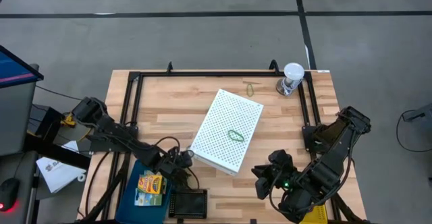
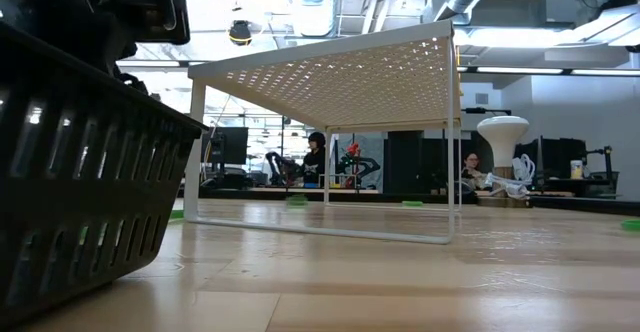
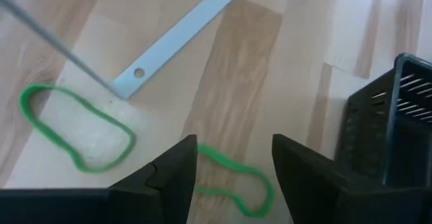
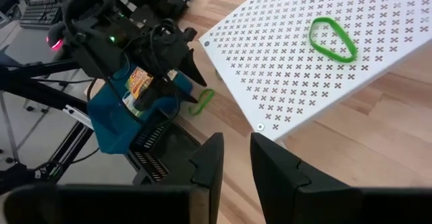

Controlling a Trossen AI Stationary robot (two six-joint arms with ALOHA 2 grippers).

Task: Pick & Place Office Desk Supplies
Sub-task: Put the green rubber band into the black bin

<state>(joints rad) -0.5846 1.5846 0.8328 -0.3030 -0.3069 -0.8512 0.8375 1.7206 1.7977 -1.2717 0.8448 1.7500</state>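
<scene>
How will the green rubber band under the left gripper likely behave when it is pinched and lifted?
The green rubber band lies flat in a thin, uneven loop, so it is probably floppy and light. Lying so low on the wooden table, it may slip between the left gripper fingers.

The left arm reached in low from the left edge of the tabletop (image 1: pixel 283 126), its pincer (image 1: pixel 183 158) pointed downward with the two dark fingers (image 3: pixel 172 177) spread apart and nothing between them. The right arm was folded at the near right corner, its pincer (image 1: pixel 264 175) held above the wood, fingers (image 4: pixel 209 160) close together, gripping nothing.
</scene>
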